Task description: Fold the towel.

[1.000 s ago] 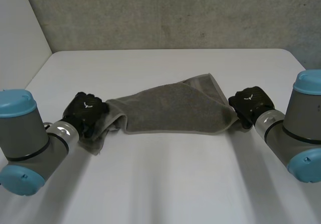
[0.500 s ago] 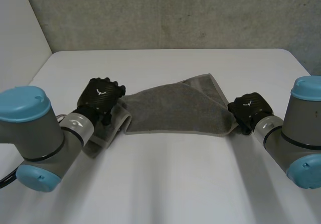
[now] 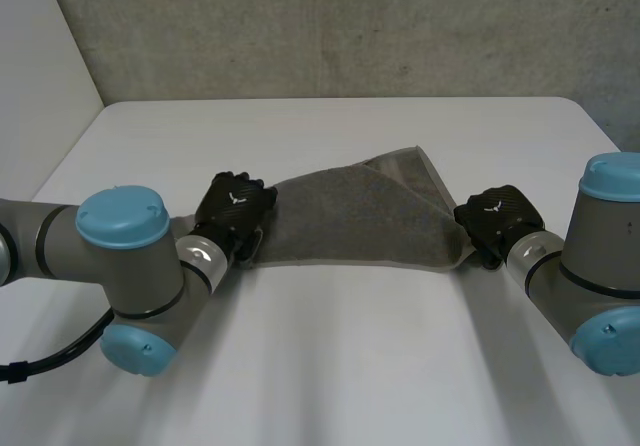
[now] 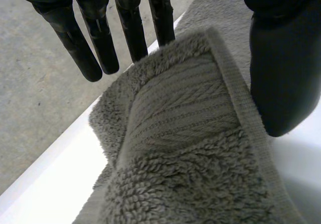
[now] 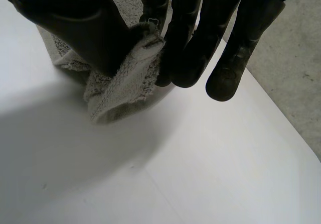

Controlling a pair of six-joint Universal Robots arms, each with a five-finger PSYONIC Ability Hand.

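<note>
A grey towel [image 3: 360,216] lies across the middle of the white table [image 3: 330,366], with its far right part folded over on itself. My left hand [image 3: 235,206] is over the towel's left part, palm down. In the left wrist view a hemmed edge [image 4: 190,148] is raised between the straight fingers [image 4: 95,38] and the thumb [image 4: 281,73]. My right hand [image 3: 495,221] is at the towel's near right corner. In the right wrist view its thumb [image 5: 75,23] and fingers [image 5: 190,43] pinch the bunched corner [image 5: 125,83] just above the table.
A concrete wall [image 3: 330,26] rises behind the table's far edge, and a white panel [image 3: 40,76] stands at the far left. Bare tabletop [image 5: 150,174] stretches in front of the towel and beyond it. Both grey arms sit low at the near corners.
My left hand has swung right and farther in, but the towel's left end still lies out to the left behind it, so the towel spans about the same width. The right hand has barely moved.
</note>
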